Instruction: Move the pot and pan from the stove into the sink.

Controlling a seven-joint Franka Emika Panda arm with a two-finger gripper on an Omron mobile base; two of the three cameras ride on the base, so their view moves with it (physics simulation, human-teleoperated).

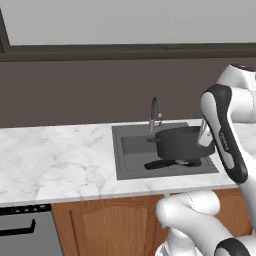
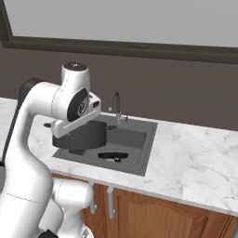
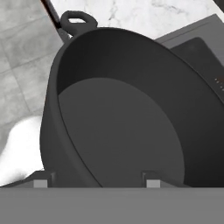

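One pot held over the sink, pan already in the basin.

Marble table [image 1: 55,155] runs leftward; set into it is the sink [image 1: 131,146], faucet [image 1: 155,114] at its far edge. On its floor lies the pan [image 1: 162,163], and directly above it hangs the pot [image 1: 181,142], the claw [image 3: 96,181] gripping its near rim, one finger inside the wall, one outside. I judge the release lies straight down, onto or just beside that pan.

Marble counter [image 1: 55,160], wood cabinets [image 2: 158,211], dishwasher [image 1: 25,232].
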